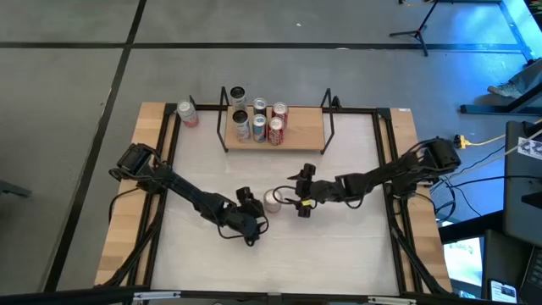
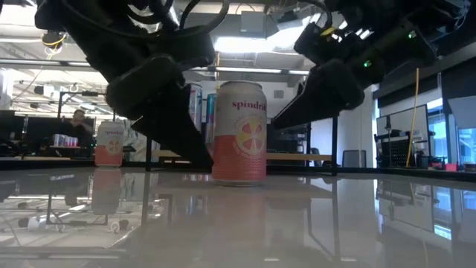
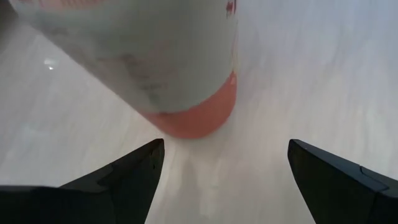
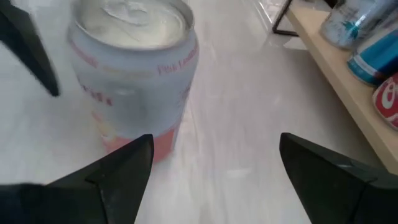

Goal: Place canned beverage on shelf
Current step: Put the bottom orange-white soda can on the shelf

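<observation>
- Closest to my low camera, a pink-and-white can stands upright on the white bench, labelled "spindrift" with a citrus slice under the name.
- From overhead I see this can near the bench's middle, at about 6 o'clock from the shelf and well apart from it.
- My left end effector sits at the can's 9 o'clock, fingers spread wide and gripping nothing; through its wrist camera the can's pink base shows between and beyond the two dark fingers, clear of both.
- My right end effector sits at the can's 3 o'clock, also wide open and empty; its wrist camera shows the can just ahead of one finger, silver lid up, and I cannot tell if that finger touches it.
- Neither end effector has hold of the can.
- At 12 o'clock, the shelf's light-wood board carries a cluster of cans on its 9 o'clock half, red, blue and silver ones among them; its 3 o'clock half is bare wood.
- One more pink can stands on the bench off the shelf's 9 o'clock end.
</observation>
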